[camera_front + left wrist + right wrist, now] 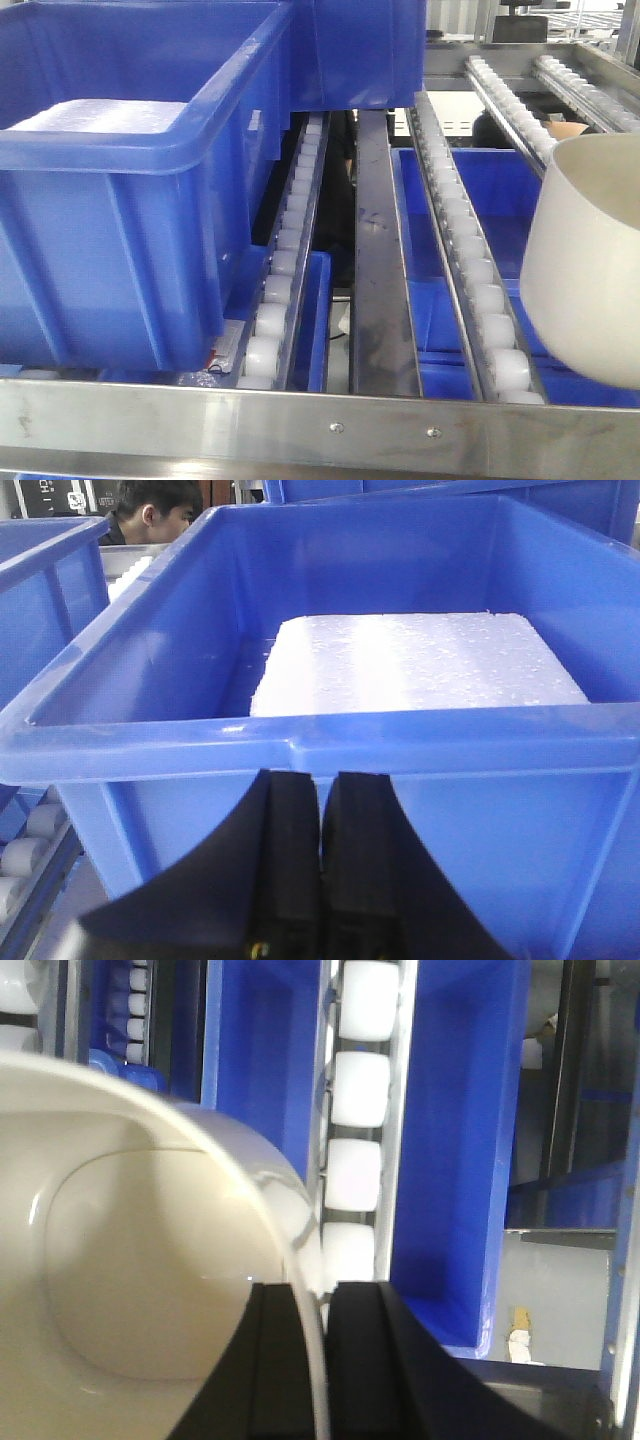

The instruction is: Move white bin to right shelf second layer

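The white bin [590,265] hangs at the right end of the steel front rail [320,425], just above and behind it, over the sloped rack of white rollers [470,270] that makes up the right shelf second layer [385,300]. Whether its base touches the rollers cannot be told. In the right wrist view the right tool [310,1360] has its two black fingers [360,1360] closed on the bin's thin wall [305,1300], one finger inside the bin and one outside, with the roller track running just beyond the rim.

A big blue crate [130,200] sits at the left end of the same rail, on the rack, holding a white foam slab [420,665]. The left tool [320,870] points at that crate's near wall just under its rim; its fingers are pressed together with only a hairline between them and nothing held. More blue crates [470,190] lie below the rollers. A person's head [155,510] shows beyond the crate's far left corner.
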Action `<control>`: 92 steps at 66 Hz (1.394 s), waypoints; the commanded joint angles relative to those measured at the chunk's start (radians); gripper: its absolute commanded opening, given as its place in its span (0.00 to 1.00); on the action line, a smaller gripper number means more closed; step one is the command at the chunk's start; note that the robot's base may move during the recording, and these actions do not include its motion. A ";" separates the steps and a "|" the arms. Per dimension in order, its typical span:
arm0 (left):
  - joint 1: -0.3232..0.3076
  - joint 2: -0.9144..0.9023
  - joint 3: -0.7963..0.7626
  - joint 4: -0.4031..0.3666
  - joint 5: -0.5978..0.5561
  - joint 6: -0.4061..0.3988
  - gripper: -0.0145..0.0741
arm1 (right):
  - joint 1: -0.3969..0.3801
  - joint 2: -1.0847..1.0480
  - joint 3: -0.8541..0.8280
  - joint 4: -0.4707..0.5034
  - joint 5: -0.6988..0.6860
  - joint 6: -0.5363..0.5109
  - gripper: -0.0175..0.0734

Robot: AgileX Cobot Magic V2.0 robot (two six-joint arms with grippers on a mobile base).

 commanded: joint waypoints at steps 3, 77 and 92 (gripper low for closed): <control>-0.004 -0.014 0.037 -0.006 -0.084 -0.003 0.26 | -0.002 -0.024 -0.034 0.010 -0.053 -0.009 0.25; -0.004 -0.014 0.037 -0.006 -0.084 -0.003 0.26 | -0.002 -0.122 0.016 0.028 -0.041 -0.008 0.63; -0.004 -0.014 0.037 -0.006 -0.084 -0.003 0.26 | -0.002 -0.283 0.021 0.028 -0.004 -0.009 0.62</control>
